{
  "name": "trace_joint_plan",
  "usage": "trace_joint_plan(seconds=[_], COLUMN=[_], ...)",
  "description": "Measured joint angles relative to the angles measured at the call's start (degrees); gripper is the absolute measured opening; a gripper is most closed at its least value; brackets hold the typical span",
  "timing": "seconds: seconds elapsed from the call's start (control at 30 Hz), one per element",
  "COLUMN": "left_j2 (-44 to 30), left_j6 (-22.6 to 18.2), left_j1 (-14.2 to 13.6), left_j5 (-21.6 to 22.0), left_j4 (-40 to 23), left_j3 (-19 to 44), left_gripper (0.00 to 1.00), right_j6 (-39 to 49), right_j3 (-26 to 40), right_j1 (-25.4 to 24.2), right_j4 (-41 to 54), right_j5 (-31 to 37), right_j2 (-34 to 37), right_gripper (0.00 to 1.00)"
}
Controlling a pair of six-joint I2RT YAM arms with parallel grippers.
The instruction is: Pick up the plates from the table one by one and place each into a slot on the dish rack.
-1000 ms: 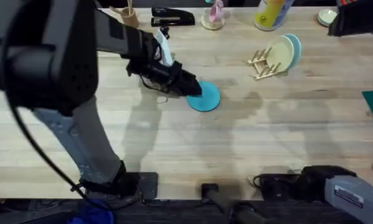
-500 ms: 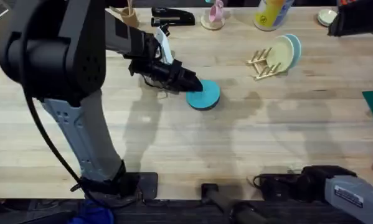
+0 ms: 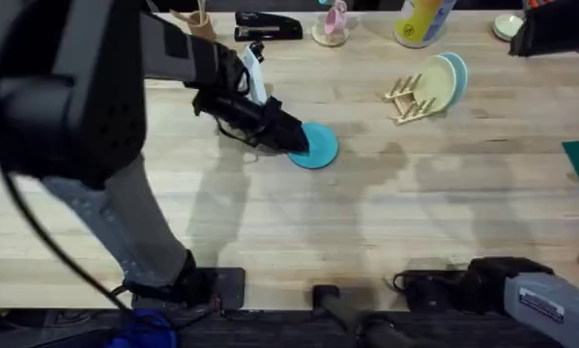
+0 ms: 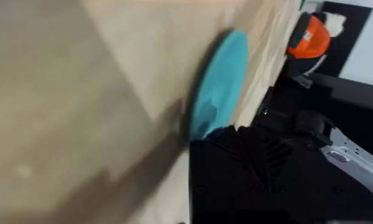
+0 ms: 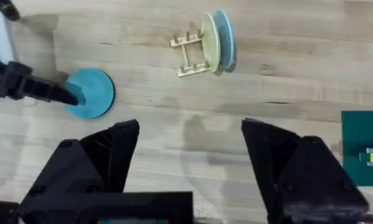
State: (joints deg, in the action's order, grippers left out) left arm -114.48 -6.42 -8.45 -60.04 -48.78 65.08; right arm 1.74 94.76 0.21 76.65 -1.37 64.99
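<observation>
Turquoise plate [image 3: 317, 146] lies near the tabletop's [image 3: 366, 222] middle, far edge tipped slightly up. Left hand [image 3: 297, 141], arm stretched low from the left, grips its near-left rim. Right hand [image 5: 189, 155] hangs open above the tabletop.

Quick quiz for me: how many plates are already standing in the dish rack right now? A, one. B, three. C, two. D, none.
C: the dish rack holds two plates upright, a pale yellow plate and a light blue plate behind it, while the turquoise plate is at the left gripper out on the table.
</observation>
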Motion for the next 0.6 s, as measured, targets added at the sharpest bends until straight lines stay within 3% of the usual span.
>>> trace_joint_plan(seconds=[0.33, 0.6], left_j2=[15.3, 16.4], left_j6=[2.5, 4.4], left_j1=[0.0, 0.0], left_j5=[2.8, 6.0], left_j4=[-4.4, -4.6], left_j3=[-0.2, -0.2], left_gripper=[0.041, 0.041], right_j6=[0.0, 0.0], right_j3=[0.0, 0.0], right_j1=[0.0, 0.0], right_j4=[0.1, 0.1], right_j5=[0.0, 0.0], right_j2=[0.0, 0.0], right_gripper=[0.992, 0.992])
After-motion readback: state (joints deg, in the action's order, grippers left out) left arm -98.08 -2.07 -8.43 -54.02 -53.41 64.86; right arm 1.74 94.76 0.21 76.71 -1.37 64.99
